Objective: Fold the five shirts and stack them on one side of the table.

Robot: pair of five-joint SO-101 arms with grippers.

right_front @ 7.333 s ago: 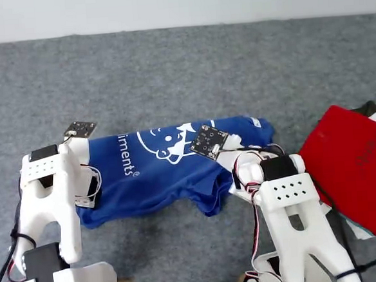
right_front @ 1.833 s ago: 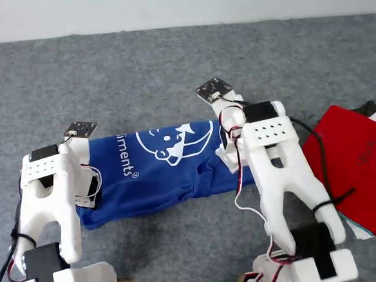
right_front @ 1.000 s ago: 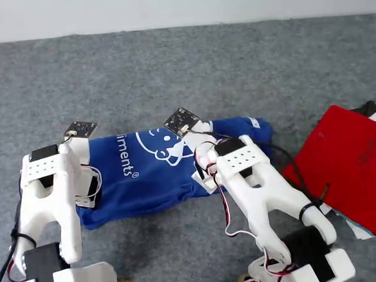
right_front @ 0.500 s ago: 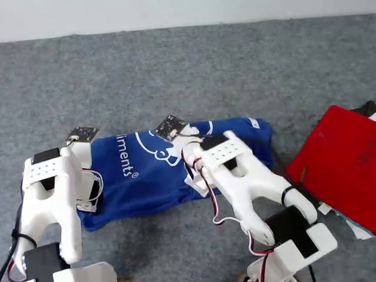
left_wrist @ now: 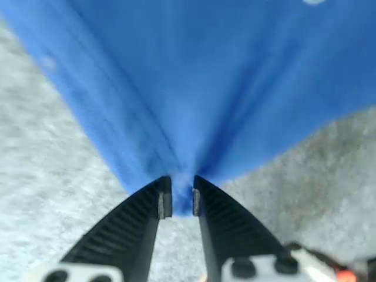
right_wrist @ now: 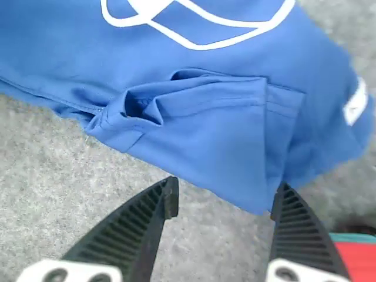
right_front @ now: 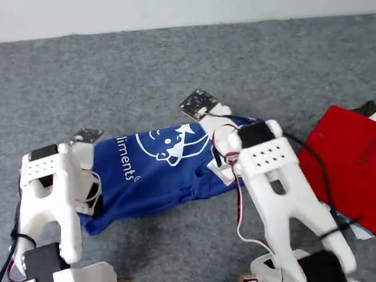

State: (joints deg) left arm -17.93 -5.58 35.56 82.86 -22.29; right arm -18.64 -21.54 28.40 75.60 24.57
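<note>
My left arm rises from the near edge of the grey table and bends down over the left end of the blue shirt, where my left gripper is pinched tight on a bunched fold of the blue cloth. The shirt lies as a long, partly folded band across the middle of the table, print facing up. My right arm stretches forward over the shirt's right end, my right gripper spread wide and holding nothing above the shirt's near edge by the tucked sleeve, and a folded red shirt lies at the table's right side.
</note>
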